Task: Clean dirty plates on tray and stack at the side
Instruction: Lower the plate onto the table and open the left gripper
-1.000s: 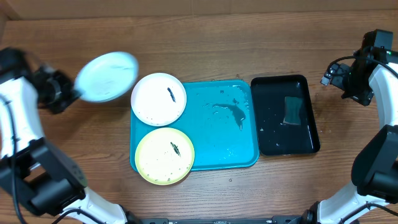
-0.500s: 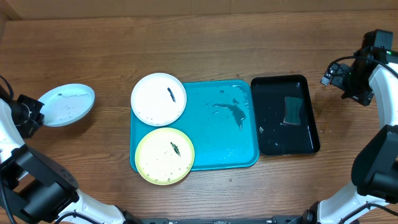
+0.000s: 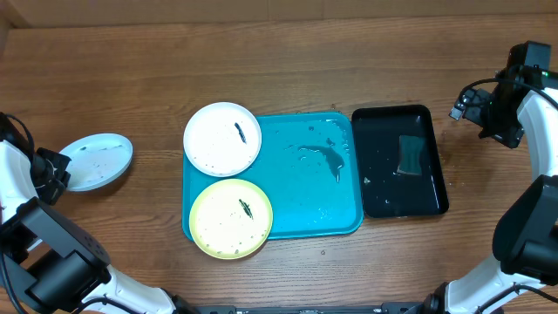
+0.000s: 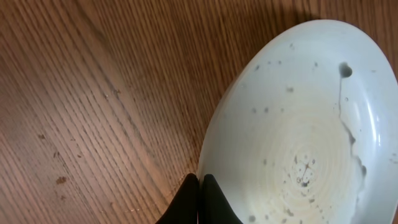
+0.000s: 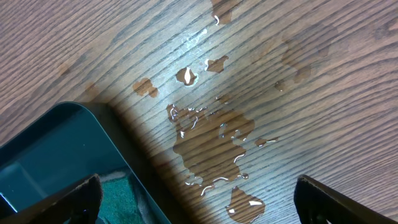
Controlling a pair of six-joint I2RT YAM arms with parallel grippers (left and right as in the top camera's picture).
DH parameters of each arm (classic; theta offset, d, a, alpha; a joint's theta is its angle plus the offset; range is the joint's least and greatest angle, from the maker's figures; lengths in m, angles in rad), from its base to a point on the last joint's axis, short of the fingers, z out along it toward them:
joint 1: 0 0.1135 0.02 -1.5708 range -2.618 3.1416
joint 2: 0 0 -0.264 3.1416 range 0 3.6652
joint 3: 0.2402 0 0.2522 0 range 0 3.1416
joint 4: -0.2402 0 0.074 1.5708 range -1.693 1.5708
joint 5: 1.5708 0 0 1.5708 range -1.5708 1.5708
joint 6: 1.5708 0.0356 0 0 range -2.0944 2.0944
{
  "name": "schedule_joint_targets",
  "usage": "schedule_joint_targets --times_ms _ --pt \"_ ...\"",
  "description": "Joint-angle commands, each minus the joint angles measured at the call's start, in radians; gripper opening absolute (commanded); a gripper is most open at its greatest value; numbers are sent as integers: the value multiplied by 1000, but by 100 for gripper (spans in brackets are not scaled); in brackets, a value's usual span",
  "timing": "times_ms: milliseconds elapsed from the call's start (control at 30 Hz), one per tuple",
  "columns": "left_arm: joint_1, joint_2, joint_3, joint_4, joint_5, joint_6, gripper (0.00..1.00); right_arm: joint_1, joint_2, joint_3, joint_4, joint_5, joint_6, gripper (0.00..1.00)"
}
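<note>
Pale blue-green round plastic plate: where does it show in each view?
Overhead: pale blue-green round plastic plate at far left, beyond the teal rectangular plastic tray.
Left wrist: plate fills the right half, rim pinched by the left gripper.
Right wrist: not in it.
Shared landmark: the wood-grain tabletop, in all three.

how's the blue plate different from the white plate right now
The blue plate is off the tray at far left, pinched at its rim by the left gripper; the white plate lies on the tray's corner, untouched. The blue plate carries scattered specks, the white plate one dark smear. Both are small, round, dirty.
</note>
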Motion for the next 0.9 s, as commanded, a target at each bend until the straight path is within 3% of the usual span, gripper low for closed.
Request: schedule_joint_targets --times_ms 0,233,667,733,800,833,867 --pt "-3 2 -3 9 39 -10 4 -3 -23 22 5 2 5 100" --pt "-23 2 -7 24 42 -5 4 -3 -23 22 5 2 5 100" --pt "-144 2 -129 192 43 43 5 -3 -23 22 5 2 5 100" --pt "-155 2 -127 199 59 70 12 -3 -23 22 5 2 5 100" --pt "-161 2 -121 198 73 83 36 -3 -23 22 5 2 5 100" --pt "-161 2 -114 195 90 90 54 -3 -23 22 5 2 5 100" --pt "-161 1 -102 187 125 106 61 -3 -23 22 5 2 5 100"
